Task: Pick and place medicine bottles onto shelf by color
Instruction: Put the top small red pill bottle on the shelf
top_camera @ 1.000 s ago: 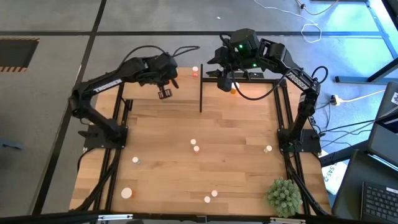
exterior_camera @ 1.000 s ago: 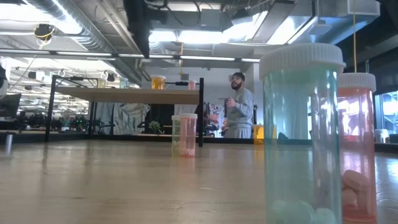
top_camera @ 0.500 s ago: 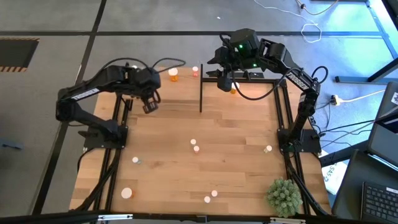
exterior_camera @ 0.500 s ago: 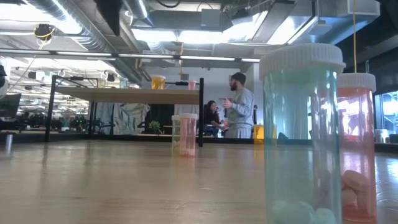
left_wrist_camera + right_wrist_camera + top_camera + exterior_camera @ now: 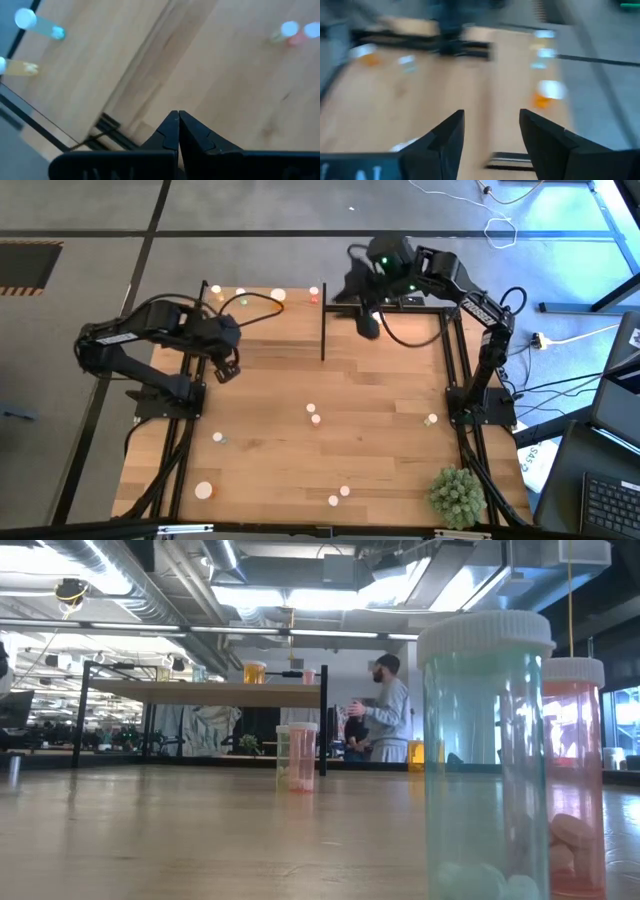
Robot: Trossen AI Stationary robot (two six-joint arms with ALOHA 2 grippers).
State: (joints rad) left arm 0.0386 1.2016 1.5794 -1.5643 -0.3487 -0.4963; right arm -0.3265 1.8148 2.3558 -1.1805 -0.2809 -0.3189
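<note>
The shelf [image 5: 300,315] stands along the table's far edge and shows side-on in the low view [image 5: 205,692]. On it stand an orange bottle [image 5: 278,296], a reddish one [image 5: 314,293], a yellowish one and a teal one. Several small medicine bottles stand scattered on the table, among them a pair at mid-table [image 5: 313,414] and a pale green one [image 5: 487,760] beside a reddish one [image 5: 573,780]. My left gripper [image 5: 225,370] hangs shut and empty over the table's left part [image 5: 178,131]. My right gripper [image 5: 368,325] hovers open just right of the shelf, nothing between its fingers [image 5: 490,135].
A spiky green plant ball [image 5: 455,493] sits at the near right corner. A black post [image 5: 323,335] rises at the shelf's right end. Each arm's base frame [image 5: 165,395] runs along its side edge. A person [image 5: 385,710] stands in the room behind.
My left gripper, shut all along, has drawn back from over the shelf toward the table's left and near edges, turning about its own line. The orange bottle it covered now stands in view on the shelf. My right gripper has tipped slightly in place.
</note>
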